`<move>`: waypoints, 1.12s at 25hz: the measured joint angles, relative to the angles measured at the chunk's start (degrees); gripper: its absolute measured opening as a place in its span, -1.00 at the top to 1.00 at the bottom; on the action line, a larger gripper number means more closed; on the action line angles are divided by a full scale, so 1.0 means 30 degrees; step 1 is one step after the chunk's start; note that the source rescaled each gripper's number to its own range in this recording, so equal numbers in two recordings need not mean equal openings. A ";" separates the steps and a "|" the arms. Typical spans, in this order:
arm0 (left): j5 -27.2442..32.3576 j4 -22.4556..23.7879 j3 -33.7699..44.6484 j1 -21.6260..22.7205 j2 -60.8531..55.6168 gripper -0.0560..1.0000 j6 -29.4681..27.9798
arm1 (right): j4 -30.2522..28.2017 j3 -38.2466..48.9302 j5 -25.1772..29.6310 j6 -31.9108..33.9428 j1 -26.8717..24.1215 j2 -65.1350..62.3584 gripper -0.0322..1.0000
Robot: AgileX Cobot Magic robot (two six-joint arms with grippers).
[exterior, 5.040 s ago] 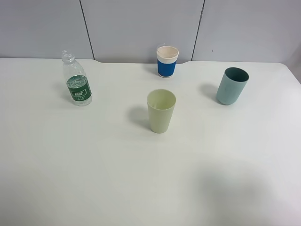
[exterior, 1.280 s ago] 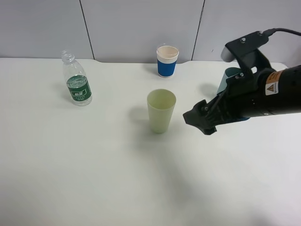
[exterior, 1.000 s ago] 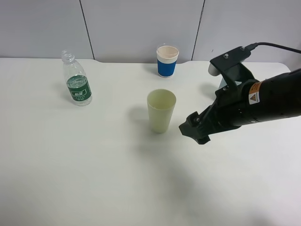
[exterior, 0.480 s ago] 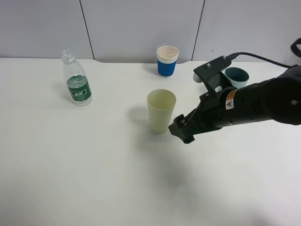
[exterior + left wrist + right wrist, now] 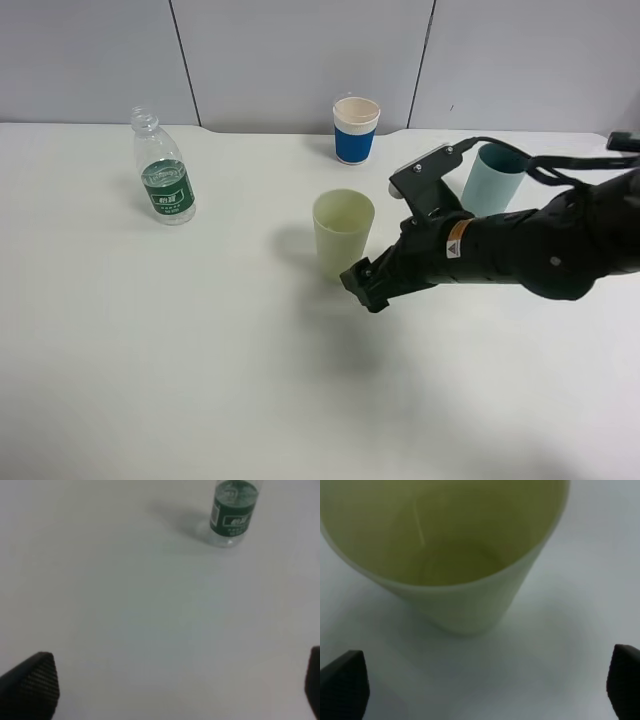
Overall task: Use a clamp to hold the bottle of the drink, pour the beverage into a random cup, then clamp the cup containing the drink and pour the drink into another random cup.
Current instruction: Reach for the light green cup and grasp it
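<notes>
Reaching low over the worktop (image 5: 200,380), the right pincer (image 5: 362,284) stands wide open and holds nothing. Its wrist view shows the two dark fingertips (image 5: 342,687) far apart at the corners of the frame. The pale green cup (image 5: 445,555) is just ahead of them, not yet between them and, as far as I can tell, not touched. That open stance at the height of the cup's lower wall reads to me as a line-up for a side grasp, or for steadying the cup while it is filled. The cup (image 5: 343,237) is upright near the middle of the worktop. Its inside looks dry, though a clear drink would be hard to spot.

The left pincer (image 5: 170,685) is likewise open and empty, pointed at the bottle (image 5: 230,515) from well apart. I judge it is placed so to take the bottle, which must come first. The bottle (image 5: 165,185) stands upright and capless toward the far left; how full it is I cannot read.

Behind the pale green cup, near the far edge, sits the white cup with the blue band (image 5: 356,130), clear of the arm. The teal cup (image 5: 488,185) is far right, partly hidden behind the black arm (image 5: 520,250). All mouths face up, ready to receive a pour.

Count: one bottle, three cups of different colours, two pincers, and only one arm in the high view.
</notes>
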 joint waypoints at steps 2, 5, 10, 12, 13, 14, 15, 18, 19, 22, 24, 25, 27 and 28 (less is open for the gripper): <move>0.0000 0.0000 0.0000 0.0000 0.0000 -1.00 0.0000 | 0.0000 0.0230 -0.1175 -0.0286 0.0000 0.0638 -1.00; 0.0000 0.0000 0.0000 0.0000 0.0000 -1.00 0.0000 | -0.0023 0.0310 -0.2239 -0.0778 0.0000 0.1579 -1.00; 0.0000 0.0000 0.0000 0.0000 0.0000 -1.00 0.0000 | -0.0023 0.0310 -0.4998 -0.1142 0.0000 0.3119 -1.00; 0.0000 0.0000 0.0000 0.0000 0.0000 -1.00 0.0000 | -0.0044 0.0310 -0.6437 -0.1164 0.0000 0.3643 -1.00; 0.0000 0.0000 0.0000 0.0000 0.0000 -1.00 0.0000 | -0.0119 0.0310 -0.7242 -0.1213 0.0000 0.3861 -1.00; 0.0000 0.0000 0.0000 0.0000 0.0000 -1.00 0.0000 | -0.0252 0.0310 -0.7995 -0.1213 0.0000 0.4114 -1.00; 0.0000 0.0000 0.0000 0.0000 0.0000 -1.00 0.0000 | -0.0554 0.0310 -0.8697 -0.1227 0.0000 0.4354 -1.00; 0.0000 0.0000 0.0000 0.0000 0.0000 -1.00 0.0000 | -0.1506 0.0310 -1.0474 -0.1273 0.0000 0.4953 -1.00; 0.0000 0.0000 0.0000 0.0000 0.0000 -1.00 0.0000 | -0.1774 0.0310 -1.0944 -0.1273 0.0000 0.5160 -1.00; 0.0000 0.0000 0.0000 0.0000 0.0000 -1.00 0.0000 | -0.2082 0.0310 -1.2116 -0.1273 0.0000 0.5715 -1.00; 0.0000 0.0000 0.0000 0.0000 0.0000 -1.00 0.0000 | -0.2120 0.0310 -1.2403 -0.1484 0.0000 0.5908 -1.00; 0.0000 0.0000 0.0000 0.0000 0.0000 -1.00 0.0000 | -0.2158 0.0310 -1.2481 -0.1648 0.0000 0.5947 -1.00; 0.0000 0.0000 0.0000 0.0000 0.0000 -1.00 0.0000 | -0.2155 0.0310 -1.2852 -0.2175 0.0000 0.5947 -1.00; 0.0000 0.0000 0.0000 0.0000 0.0000 -1.00 0.0000 | -0.2155 0.0310 -1.3050 -0.2456 0.0000 0.5947 -1.00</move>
